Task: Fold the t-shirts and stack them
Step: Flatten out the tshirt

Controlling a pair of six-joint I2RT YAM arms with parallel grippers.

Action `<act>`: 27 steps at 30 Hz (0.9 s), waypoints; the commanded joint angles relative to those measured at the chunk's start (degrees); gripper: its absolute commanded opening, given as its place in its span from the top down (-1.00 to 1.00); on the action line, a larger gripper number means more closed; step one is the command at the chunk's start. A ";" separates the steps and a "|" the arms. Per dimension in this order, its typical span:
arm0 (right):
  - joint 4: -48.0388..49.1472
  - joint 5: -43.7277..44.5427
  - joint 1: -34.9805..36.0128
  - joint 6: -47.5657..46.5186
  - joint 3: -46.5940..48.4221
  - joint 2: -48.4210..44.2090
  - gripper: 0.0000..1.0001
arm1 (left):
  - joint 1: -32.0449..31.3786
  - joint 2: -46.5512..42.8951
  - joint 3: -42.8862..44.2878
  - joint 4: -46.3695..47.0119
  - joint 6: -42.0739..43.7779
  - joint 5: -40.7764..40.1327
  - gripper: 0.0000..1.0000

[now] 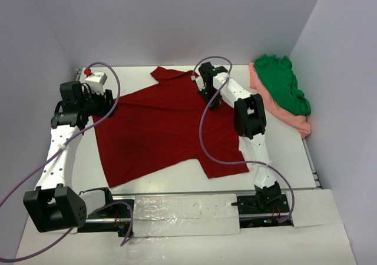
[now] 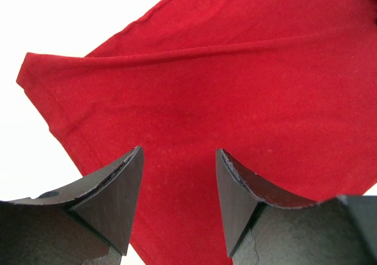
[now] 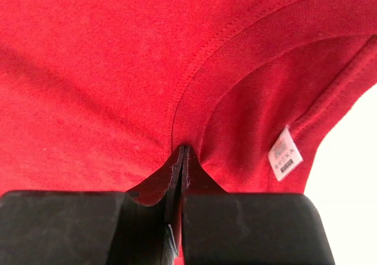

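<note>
Shirts lie in two spots on the white counter [image 1: 159, 178]. The red shirt [image 1: 165, 129] is spread flat and slanted across the middle of the top view, its collar toward the upper middle of the frame. At the upper right, beside the wall, the green shirt [image 1: 283, 82] sits crumpled on top of the pink shirt [image 1: 293, 119].

The right end effector [image 3: 182, 153] is pressed together on the red shirt's collar, pinching the ribbed neckband where it meets the body cloth. The pale label [image 3: 285, 154] shows just right of the pinch in the right wrist view.

The left end effector [image 2: 178, 153] is spread. Its two dark fingers [image 2: 118, 194] stand apart over the red cloth near a stitched corner at the shirt's left edge. Whether they touch the cloth cannot be told.
</note>
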 commanded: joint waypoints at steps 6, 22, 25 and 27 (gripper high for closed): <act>-2.69 13.65 -4.26 -2.36 -5.38 -1.83 1.00 | -0.16 -1.19 2.07 2.13 -0.06 1.38 -0.22; 5.75 14.02 -16.41 -4.73 -18.14 -7.55 1.00 | -0.07 1.35 1.89 0.73 0.38 5.67 -0.23; 6.27 12.44 -15.35 -4.47 -17.61 -8.51 1.00 | -0.07 3.90 1.63 -0.95 1.26 7.96 -0.21; 7.42 11.47 -14.30 -4.47 -17.87 -10.00 1.00 | -0.16 4.96 1.02 -0.86 1.70 9.02 -0.20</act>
